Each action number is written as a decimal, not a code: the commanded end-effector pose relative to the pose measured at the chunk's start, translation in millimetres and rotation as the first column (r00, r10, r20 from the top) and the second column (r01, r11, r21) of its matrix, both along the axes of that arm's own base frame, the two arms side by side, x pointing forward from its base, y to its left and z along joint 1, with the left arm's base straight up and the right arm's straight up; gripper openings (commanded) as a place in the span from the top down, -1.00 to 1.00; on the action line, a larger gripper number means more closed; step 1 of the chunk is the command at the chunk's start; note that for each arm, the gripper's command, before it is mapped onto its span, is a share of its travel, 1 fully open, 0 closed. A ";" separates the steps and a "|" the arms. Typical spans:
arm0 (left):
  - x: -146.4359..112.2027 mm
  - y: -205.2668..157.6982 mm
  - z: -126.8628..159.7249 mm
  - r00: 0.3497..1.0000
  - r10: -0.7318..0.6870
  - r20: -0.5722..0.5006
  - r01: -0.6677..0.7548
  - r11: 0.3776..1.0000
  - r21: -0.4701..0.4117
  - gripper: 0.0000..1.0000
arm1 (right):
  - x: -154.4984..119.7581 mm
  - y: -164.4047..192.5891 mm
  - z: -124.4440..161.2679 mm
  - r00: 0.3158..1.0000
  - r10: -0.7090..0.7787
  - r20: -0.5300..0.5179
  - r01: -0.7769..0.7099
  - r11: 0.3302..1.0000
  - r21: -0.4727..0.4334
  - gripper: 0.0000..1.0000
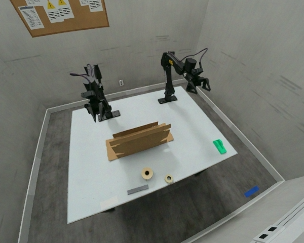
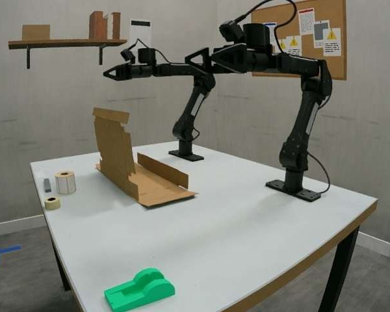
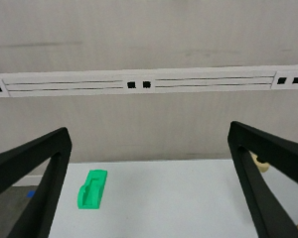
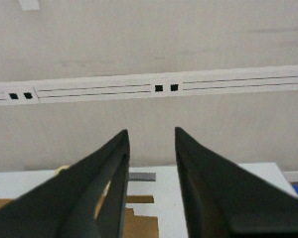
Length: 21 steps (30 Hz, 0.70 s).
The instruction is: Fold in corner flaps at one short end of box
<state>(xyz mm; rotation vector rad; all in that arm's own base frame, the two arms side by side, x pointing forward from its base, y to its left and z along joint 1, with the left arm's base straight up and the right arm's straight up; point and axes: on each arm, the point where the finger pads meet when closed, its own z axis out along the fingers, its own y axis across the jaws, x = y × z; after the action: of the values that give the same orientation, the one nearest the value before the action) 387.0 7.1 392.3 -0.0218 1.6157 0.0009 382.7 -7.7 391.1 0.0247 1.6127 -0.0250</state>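
The cardboard box (image 1: 111,154) (image 2: 164,196) lies with its base on the table. Its tall long wall (image 1: 143,143) (image 2: 114,147) stands upright with a narrow strip along its top. Its low long wall (image 2: 161,169) also stands upright. At the short end nearer the exterior camera, both corner flaps run roughly in line with their walls and the end panel lies flat. The other end's flaps are partly hidden. My left gripper (image 1: 202,91) (image 2: 199,58) (image 3: 148,133) is wide open and empty, high and away from the box. My right gripper (image 1: 98,119) (image 4: 151,136) is partly open and empty, above the table.
A green tape dispenser (image 1: 220,147) (image 2: 140,290) (image 3: 92,190) lies near a table corner. A label roll (image 1: 143,176) (image 2: 65,185), a small tape roll (image 2: 52,205) and a grey bar (image 1: 138,190) (image 4: 142,177) are beyond the tall wall, near the table's edge.
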 end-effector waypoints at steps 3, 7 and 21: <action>-2.0 -0.3 9.2 1.000 -0.001 0.024 0.001 1.000 -0.001 -1.00 | -1.6 -0.1 7.3 1.000 -0.001 0.019 0.001 1.000 -0.001 0.40; -2.0 -0.3 9.2 1.000 -0.001 0.024 0.001 1.000 -0.001 -1.00 | -1.6 -0.1 7.3 1.000 -0.001 0.019 0.001 1.000 -0.001 0.40; 1.1 -7.4 0.8 0.999 -0.032 -0.016 0.032 0.999 0.034 -0.32 | -1.1 5.2 3.8 0.999 0.041 0.020 -0.040 0.999 -0.019 0.40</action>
<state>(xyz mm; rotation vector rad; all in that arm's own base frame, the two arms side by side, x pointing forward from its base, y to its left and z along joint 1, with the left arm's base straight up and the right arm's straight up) 387.0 6.8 391.6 -0.0177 1.6189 0.0019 382.8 -6.7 391.1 0.0179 1.6127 -0.0208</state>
